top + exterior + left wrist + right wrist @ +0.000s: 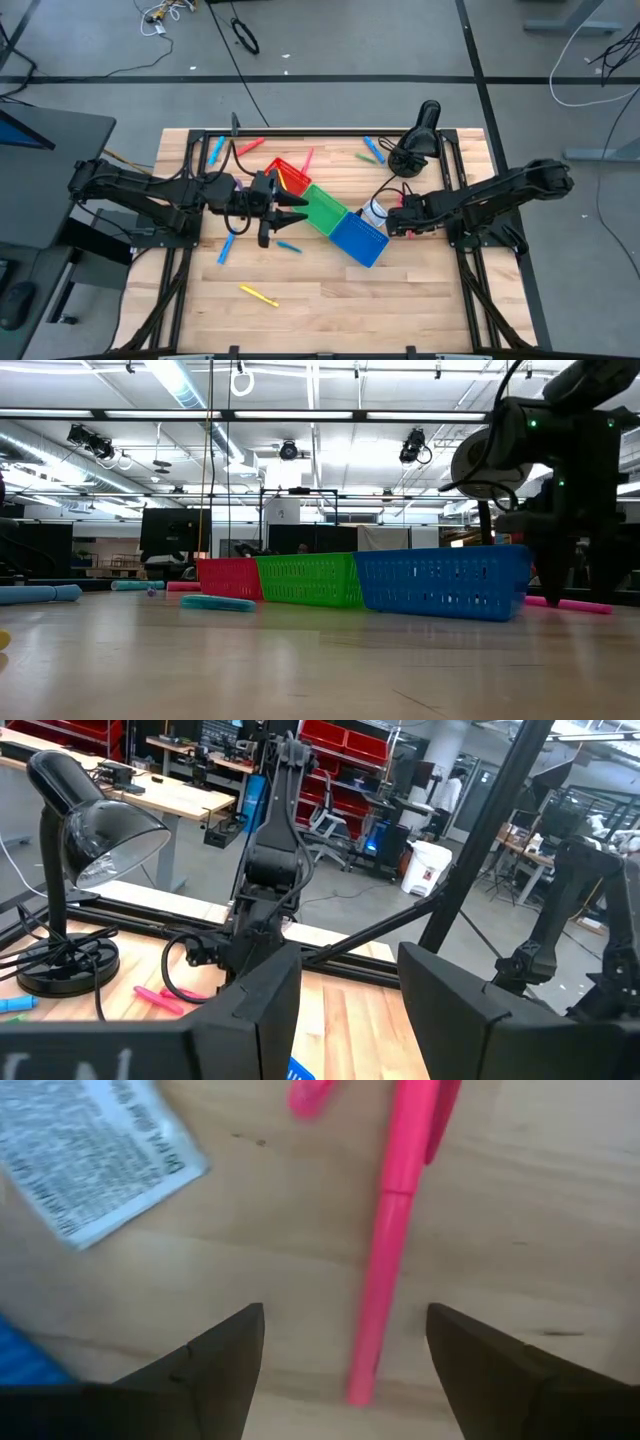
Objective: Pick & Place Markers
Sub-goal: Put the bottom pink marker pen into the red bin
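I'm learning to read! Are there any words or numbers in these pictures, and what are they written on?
White printed label beside the pink marker, seen past the right gripper's fingers: rows of tiny print, too blurred to read.
Red bin, green bin, blue bin: no words seen on them.
Nothing else in any view can be read.
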### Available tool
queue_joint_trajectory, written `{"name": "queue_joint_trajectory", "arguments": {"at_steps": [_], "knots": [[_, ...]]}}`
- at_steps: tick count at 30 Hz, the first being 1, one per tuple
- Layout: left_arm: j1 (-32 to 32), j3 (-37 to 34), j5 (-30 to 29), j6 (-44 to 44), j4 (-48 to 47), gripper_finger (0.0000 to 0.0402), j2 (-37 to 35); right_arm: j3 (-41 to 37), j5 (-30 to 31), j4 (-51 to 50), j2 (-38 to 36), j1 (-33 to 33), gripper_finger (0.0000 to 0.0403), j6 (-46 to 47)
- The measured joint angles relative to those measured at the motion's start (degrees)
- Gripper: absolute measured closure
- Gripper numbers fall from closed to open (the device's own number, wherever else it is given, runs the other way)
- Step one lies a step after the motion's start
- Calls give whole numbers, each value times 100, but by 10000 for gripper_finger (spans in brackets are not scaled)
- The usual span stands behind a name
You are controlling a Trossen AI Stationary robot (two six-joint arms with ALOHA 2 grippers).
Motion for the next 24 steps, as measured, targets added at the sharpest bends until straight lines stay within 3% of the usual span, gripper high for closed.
{"name": "queue_joint_trajectory", "arguments": {"at_steps": [8, 24], "knots": [[0, 2, 0, -1, 0, 227, 0, -110, -36, 121, -17, -93, 156, -77], [1, 2, 0, -4, 0, 227, 1, -121, -85, 6, -9, -95, 383, 54]]}}
